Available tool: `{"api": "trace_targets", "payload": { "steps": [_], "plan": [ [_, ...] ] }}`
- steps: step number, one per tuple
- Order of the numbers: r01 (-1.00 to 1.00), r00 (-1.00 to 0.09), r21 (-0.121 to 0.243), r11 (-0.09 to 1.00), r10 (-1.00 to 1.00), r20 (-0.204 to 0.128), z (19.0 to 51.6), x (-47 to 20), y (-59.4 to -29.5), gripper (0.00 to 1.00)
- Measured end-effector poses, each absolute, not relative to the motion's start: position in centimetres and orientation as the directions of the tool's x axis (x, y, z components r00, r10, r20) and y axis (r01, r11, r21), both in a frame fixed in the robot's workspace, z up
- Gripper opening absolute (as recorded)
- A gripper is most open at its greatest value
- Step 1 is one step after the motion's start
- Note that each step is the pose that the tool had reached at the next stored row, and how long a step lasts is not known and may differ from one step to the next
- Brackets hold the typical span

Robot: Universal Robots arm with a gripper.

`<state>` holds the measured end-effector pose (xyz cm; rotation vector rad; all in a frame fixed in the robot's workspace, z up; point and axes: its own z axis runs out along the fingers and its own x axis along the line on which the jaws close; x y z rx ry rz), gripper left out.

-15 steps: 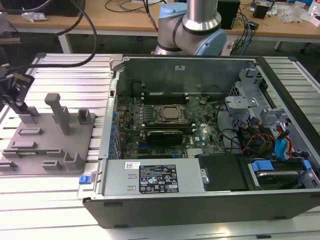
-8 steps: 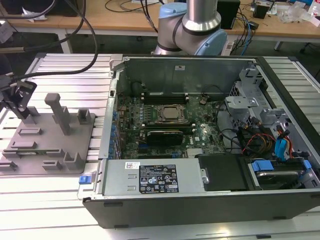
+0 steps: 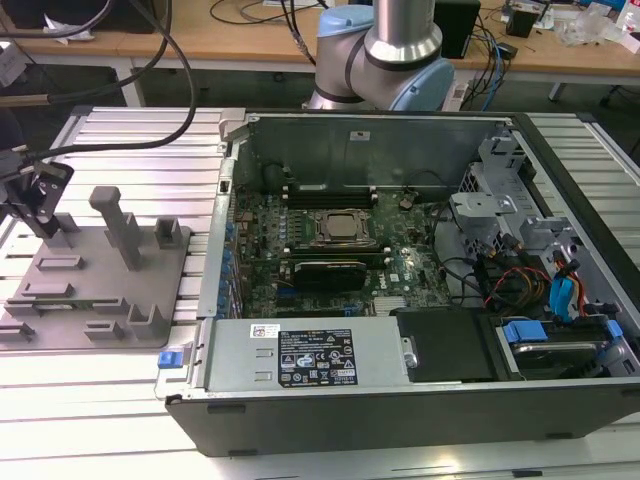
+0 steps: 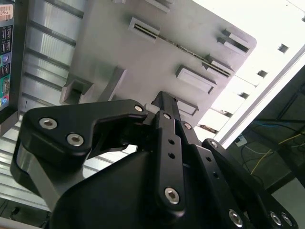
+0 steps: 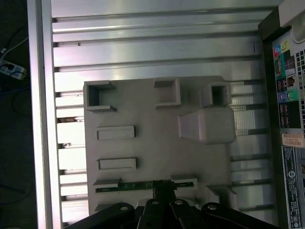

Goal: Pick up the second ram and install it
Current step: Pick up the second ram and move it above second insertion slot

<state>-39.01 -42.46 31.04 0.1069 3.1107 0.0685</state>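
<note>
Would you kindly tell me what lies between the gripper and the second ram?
Nothing visible: in the first wrist view the gripper overlaps the second ram on the grey fixture.

Overhead light is washing the table [image 3: 90,400] out to white in the exterior view, while the case [image 3: 400,425] is keeping its inside in shade. In the second wrist view glare is burning past the plate [image 4: 143,57], and the gripper [image 4: 164,100] is looming dark.
</note>
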Motion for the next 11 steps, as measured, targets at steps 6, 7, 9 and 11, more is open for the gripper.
{"api": "trace_targets", "payload": {
  "steps": [6,7,9,11],
  "plan": [
    [0.065,-0.997,0.045,0.997,0.066,-0.027,31.02,-39.01,-42.46,0.08],
    [0.058,-0.998,0.045,0.997,0.059,-0.027,31.02,-39.01,-42.46,0.08],
    [0.022,-0.999,0.043,0.999,0.023,-0.027,31.00,-39.02,-42.46,0.08],
    [-0.003,-1.000,0.043,0.999,-0.002,-0.027,31.00,-39.02,-42.46,0.08]
  ]
}}
